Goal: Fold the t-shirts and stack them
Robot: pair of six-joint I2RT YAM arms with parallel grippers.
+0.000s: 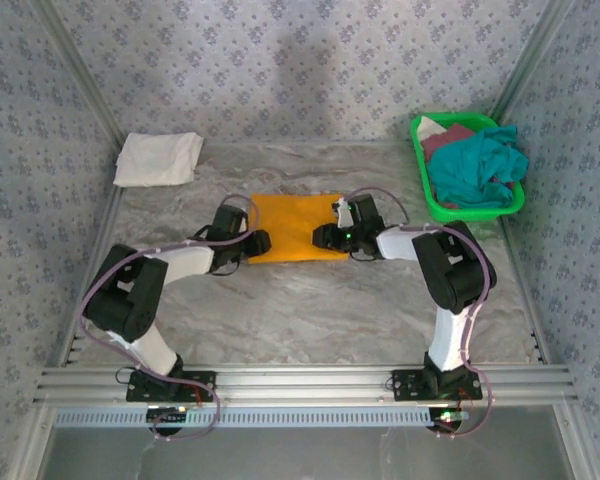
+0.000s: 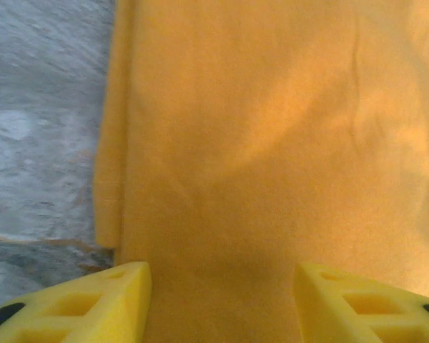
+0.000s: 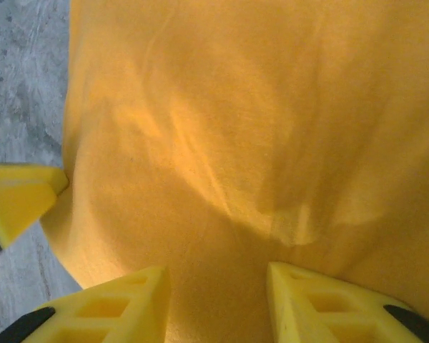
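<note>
Floral-papered walls on three sides, grey marbled tabletop [image 1: 310,310] below, viewed from above and behind. Bolted to an aluminium rail [image 1: 300,382] at the near edge: left arm [image 1: 130,290] and right arm [image 1: 450,265], both black and white, both reaching toward the middle.

Folded to a neat rectangle at the centre of that tabletop: mustard-orange t-shirt [image 1: 292,225], plain side up. Flanked at its left short edge by the left gripper [image 1: 258,243] and at its right short edge by the right gripper [image 1: 325,238], both low over the cloth and pointed inward toward each other.

From the left wrist: two yellow fingers [image 2: 93,300] set well apart, flat orange cloth across the gap, nothing pinched between them. Alongside, the folded edge of the shirt running up the frame next to bare tabletop.

From the right wrist: yellow fingers [image 3: 121,304] likewise parted, orange cloth rumpled into soft ridges ahead, nothing clamped there either.

Laid at the far left corner, well apart from both arms: white t-shirt [image 1: 160,158], folded into a flat pad.

Parked at the far right against the wall: green basket [image 1: 420,165], heaped with a teal t-shirt [image 1: 480,165] spilling over a maroon t-shirt [image 1: 450,135], both unfolded and crumpled.
</note>
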